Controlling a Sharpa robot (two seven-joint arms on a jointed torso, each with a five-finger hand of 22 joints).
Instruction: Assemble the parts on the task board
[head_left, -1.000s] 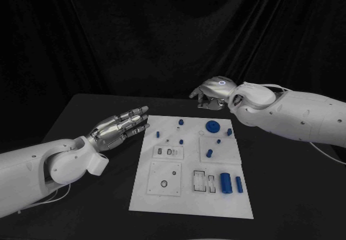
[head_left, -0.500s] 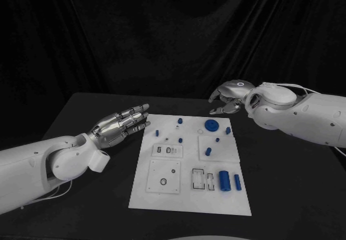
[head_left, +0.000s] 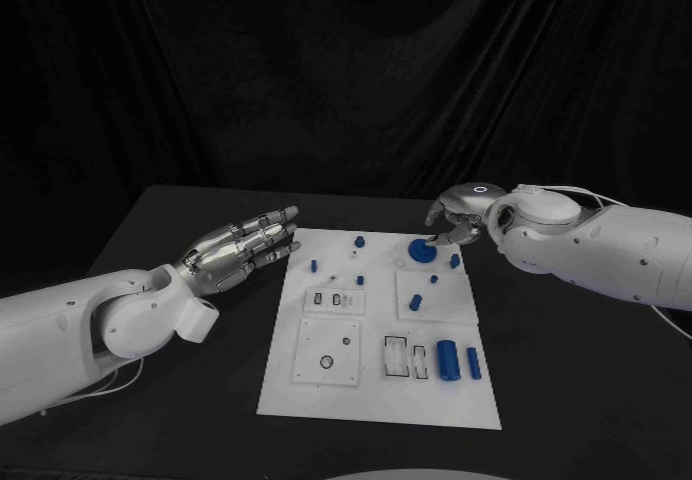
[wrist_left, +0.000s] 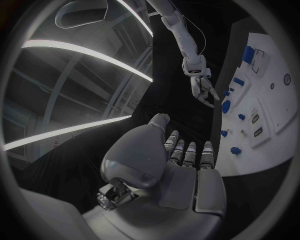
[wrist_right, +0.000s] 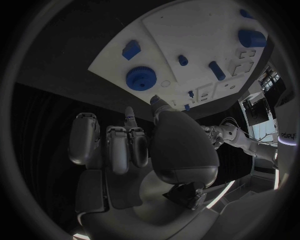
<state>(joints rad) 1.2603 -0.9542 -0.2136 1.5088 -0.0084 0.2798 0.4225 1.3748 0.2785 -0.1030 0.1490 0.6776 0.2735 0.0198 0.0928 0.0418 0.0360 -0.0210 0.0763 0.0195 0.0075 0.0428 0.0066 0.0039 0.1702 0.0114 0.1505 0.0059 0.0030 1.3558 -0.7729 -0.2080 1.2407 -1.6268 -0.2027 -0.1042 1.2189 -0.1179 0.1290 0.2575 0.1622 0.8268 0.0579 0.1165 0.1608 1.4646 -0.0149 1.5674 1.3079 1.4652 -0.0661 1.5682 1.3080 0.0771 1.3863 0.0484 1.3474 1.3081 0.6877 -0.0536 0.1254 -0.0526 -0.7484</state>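
Note:
The white task board (head_left: 378, 400) lies in the middle of the table with several blue parts on it. A blue gear (head_left: 423, 250) sits near the far right corner. A thick blue cylinder (head_left: 447, 359) and a slim bar (head_left: 473, 363) lie on the near right. Small pegs (head_left: 315, 266) stand across the far half. My right hand (head_left: 459, 215) hovers just behind the gear, fingers pointing down, holding nothing. In the right wrist view the thumb reaches toward the gear (wrist_right: 141, 78). My left hand (head_left: 245, 250) hovers flat beside the board's far left corner, fingers spread.
The black table (head_left: 173, 230) runs out on both sides of the board, with a dark curtain behind. Rectangular and round recesses (head_left: 330, 352) mark the near half of the board. My right forearm (head_left: 606, 250) spans the table's far right.
My right hand has moved right and come in from behind the board's far edge toward the blue gear. The left hand has kept its place.

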